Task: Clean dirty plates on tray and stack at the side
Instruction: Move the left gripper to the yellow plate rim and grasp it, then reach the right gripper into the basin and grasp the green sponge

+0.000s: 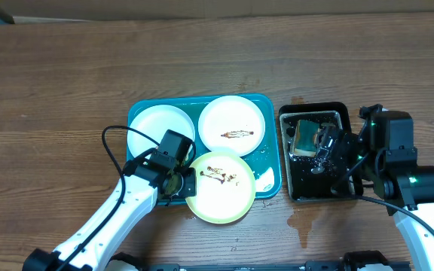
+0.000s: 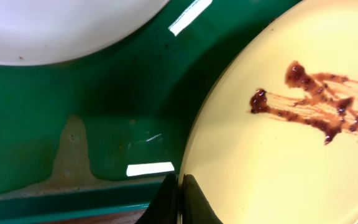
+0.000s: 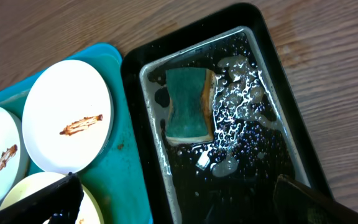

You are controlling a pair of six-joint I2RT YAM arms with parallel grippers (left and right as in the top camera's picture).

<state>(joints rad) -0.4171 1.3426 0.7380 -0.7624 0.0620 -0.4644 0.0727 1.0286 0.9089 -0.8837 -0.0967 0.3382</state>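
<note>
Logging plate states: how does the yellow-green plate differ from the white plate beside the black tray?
The left tool pinches the yellow-green plate at its rim; the white plate is untouched. The yellow-green plate overhangs the tray at the front; the white plate lies wholly inside. Both are round, equal-sized, brown-smeared.

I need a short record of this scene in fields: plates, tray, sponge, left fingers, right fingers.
plates: left white plate, right white plate, yellow plate; all smeared brown
tray: teal tray; yellow plate overhangs its near rim
sponge: sponge, green on top, lying in wet black tray
left fingers: left gripper closed on yellow plate's rim
right fingers: right gripper open above black tray
</note>
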